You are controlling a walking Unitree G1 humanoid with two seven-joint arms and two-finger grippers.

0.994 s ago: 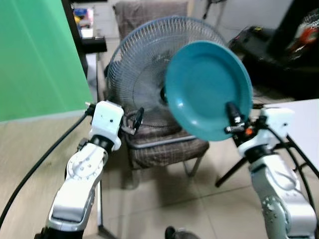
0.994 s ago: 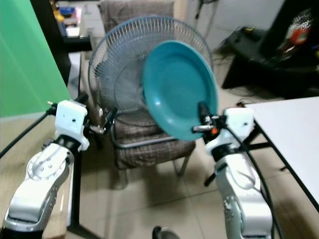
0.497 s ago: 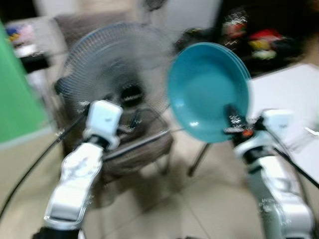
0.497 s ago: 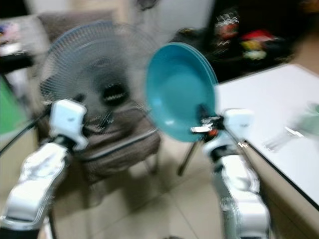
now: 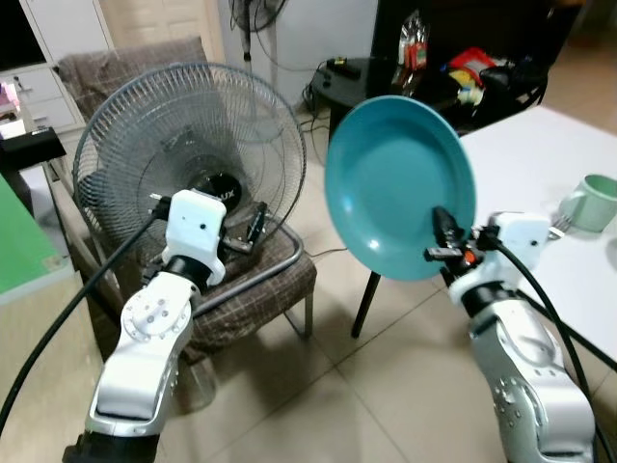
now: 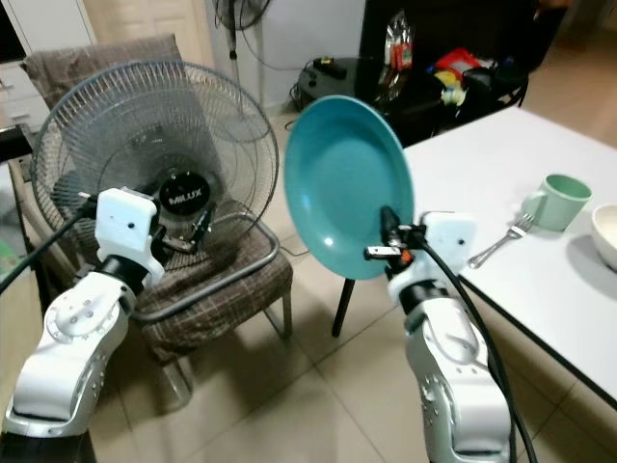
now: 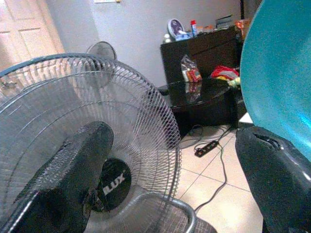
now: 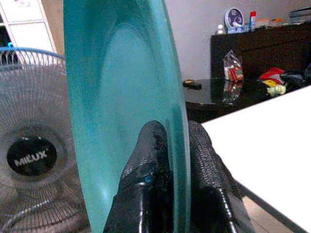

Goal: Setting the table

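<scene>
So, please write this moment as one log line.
right gripper: shut on plate, held upright | left gripper: open, near fan | table: cup, fork

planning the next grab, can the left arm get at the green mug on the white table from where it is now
Probably not. The green ceramic mug stands far over on the white table, beyond the right end effector and its round teal plate; the left end effector hangs open by the fan.

A home's living-dining room — white table (image 6: 501, 183) with mug (image 6: 556, 201), standing fan (image 5: 188, 159), plaid chair (image 5: 253, 289).
</scene>
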